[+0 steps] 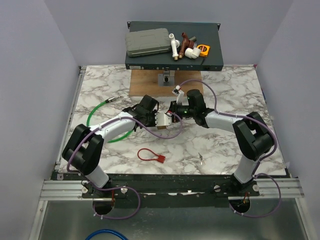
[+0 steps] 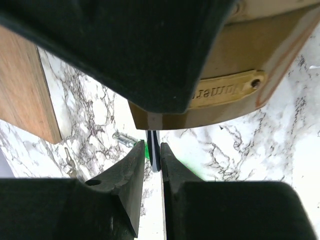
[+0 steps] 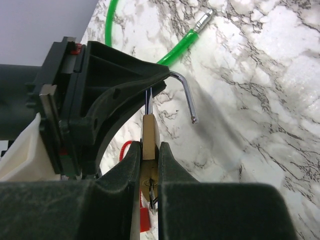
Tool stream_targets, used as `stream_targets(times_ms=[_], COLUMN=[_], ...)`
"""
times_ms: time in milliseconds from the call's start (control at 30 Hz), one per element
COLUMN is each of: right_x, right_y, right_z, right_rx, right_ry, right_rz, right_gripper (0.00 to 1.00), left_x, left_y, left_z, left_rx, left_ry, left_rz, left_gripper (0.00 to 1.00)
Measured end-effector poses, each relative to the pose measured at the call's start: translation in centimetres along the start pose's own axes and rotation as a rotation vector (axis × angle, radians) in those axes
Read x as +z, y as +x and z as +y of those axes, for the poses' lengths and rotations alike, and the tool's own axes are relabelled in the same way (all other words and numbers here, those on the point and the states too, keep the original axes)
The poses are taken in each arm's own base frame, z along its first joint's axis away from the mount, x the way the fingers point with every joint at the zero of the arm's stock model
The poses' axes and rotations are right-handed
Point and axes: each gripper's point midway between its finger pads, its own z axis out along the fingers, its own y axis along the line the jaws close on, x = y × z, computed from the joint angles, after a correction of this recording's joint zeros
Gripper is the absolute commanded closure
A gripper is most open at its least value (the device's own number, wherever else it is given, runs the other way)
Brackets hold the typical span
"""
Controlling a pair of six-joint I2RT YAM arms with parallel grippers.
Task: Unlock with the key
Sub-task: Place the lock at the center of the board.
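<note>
A brass padlock (image 3: 149, 132) hangs above the table's middle, and my right gripper (image 3: 148, 150) is shut on its body. The key (image 3: 153, 189) sits in the keyhole on the end facing the right wrist camera, with its ring hanging between the fingers. The chrome shackle (image 3: 187, 95) stands sprung out, its free end clear of the body. My left gripper (image 2: 152, 147) straddles the shackle (image 2: 154, 150) below the padlock (image 2: 220, 95); the jaws stand slightly apart, with a thin gap on the left side. From above, the padlock (image 1: 162, 120) shows between the left gripper (image 1: 153, 116) and the right gripper (image 1: 173, 113).
A green cable (image 1: 97, 112) curves across the marble at the left. A red tag loop (image 1: 150, 155) lies near the front. A wooden board (image 1: 165, 82) sits behind the grippers. Behind it stands a dark box (image 1: 172, 62) carrying several loose parts.
</note>
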Motion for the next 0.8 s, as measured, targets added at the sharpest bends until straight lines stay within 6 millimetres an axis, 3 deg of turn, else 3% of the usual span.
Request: stream_targets(times_ms=[367, 800], right_x=[0.9, 0.8], right_y=[1.9, 2.8], right_z=[-2.3, -2.8], right_rx=[0.030, 0.021], right_ry=[0.030, 0.037], right_rz=[0.011, 0.011], right_gripper=[0.99, 0.99], left_x=[1.9, -0.6], left_y=[-0.2, -1.8], left_z=[-1.5, -1.7], left_rx=[-0.024, -0.079], left_ry=[0.052, 0.083], left_rz=[0.017, -0.054], left_gripper=[0.77, 0.77])
